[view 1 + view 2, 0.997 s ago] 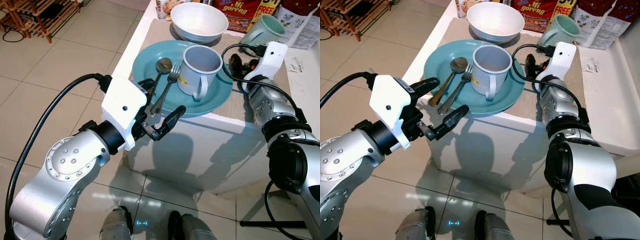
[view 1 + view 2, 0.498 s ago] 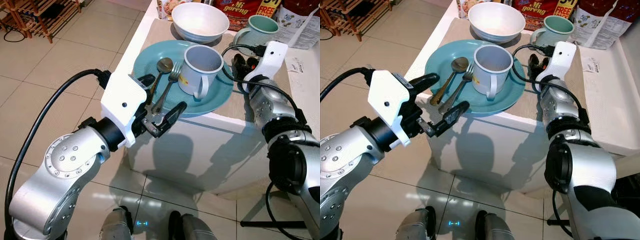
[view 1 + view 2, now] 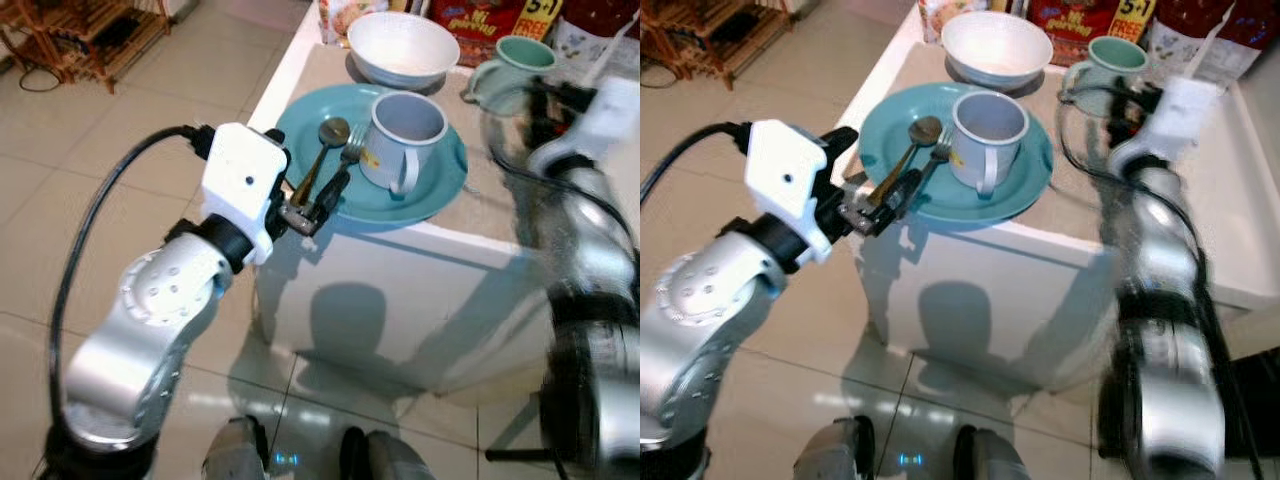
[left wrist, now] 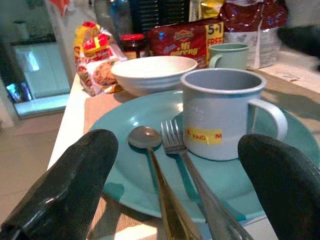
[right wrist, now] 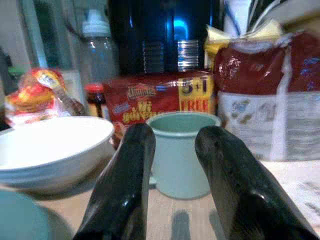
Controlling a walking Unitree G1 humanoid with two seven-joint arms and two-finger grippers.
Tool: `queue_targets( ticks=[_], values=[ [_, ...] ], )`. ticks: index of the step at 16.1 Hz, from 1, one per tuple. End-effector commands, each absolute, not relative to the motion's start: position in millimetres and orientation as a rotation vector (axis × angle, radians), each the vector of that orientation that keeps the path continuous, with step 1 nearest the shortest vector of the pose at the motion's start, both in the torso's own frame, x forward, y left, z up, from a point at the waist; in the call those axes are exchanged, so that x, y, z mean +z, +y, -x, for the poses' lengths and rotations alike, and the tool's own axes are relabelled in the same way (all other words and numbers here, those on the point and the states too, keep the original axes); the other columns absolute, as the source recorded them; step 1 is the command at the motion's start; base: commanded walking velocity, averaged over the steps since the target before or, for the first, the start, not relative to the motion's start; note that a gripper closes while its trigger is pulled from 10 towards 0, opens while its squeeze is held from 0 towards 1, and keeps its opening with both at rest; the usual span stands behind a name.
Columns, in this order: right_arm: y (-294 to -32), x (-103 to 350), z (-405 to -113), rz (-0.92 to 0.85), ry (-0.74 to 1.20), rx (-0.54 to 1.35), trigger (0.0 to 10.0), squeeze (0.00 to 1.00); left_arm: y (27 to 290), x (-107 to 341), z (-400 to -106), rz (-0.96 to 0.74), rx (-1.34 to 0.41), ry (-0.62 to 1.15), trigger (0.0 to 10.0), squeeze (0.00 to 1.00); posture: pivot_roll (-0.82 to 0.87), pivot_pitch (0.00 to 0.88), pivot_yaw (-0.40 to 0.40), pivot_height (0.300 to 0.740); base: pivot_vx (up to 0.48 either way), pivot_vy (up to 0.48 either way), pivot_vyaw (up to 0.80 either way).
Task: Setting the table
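Straddling the gold spoon (image 4: 150, 150) and steel fork (image 4: 185, 155) handles on the round teal plate (image 3: 440, 190), left gripper (image 3: 310, 200) spread wide, probably lining up a grab; right gripper (image 5: 175, 175) slightly parted facing the pale-green mug (image 5: 182, 150).

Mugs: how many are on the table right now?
2. A grey mug stands on the teal plate beside the spoon and fork. A green mug stands farther back, right of the white bowl, before the right gripper. Others may be hidden behind packets.

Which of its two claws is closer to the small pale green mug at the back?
The right. The right gripper points straight at the pale green mug, just short of it. The left gripper is at the teal plate's near edge, by the spoon and fork handles.
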State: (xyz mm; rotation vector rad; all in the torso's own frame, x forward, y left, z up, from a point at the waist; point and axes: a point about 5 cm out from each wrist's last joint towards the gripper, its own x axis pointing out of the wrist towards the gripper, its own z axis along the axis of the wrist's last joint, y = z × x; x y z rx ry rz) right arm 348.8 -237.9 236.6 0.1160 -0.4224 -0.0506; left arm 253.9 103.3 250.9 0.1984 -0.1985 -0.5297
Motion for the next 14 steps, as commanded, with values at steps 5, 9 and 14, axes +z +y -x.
queue_targets(
  ticks=[5, 9, 14],
  values=[
    [-182, 239, -282, -0.19, -0.342, 0.258, 10.0, 1.0, 124, 237, -260, -0.248, -0.452, -0.166, 10.0, 0.0, 0.08, 0.045, -0.053, 0.74, 0.0, 0.0, 0.0],
    [-135, 235, -280, -0.17, -0.112, 0.346, 10.0, 1.0, 128, 236, -265, -0.263, -0.438, -0.163, 10.0, 0.0, 0.09, 0.04, -0.052, 0.74, 0.0, 0.0, 0.0],
    [-119, 238, -289, -0.118, 0.021, 0.328, 10.0, 1.0, 124, 237, -262, -0.278, -0.492, -0.165, 10.0, 0.0, 0.1, 0.058, -0.067, 0.74, 0.0, 0.0, 0.0]
  ],
)
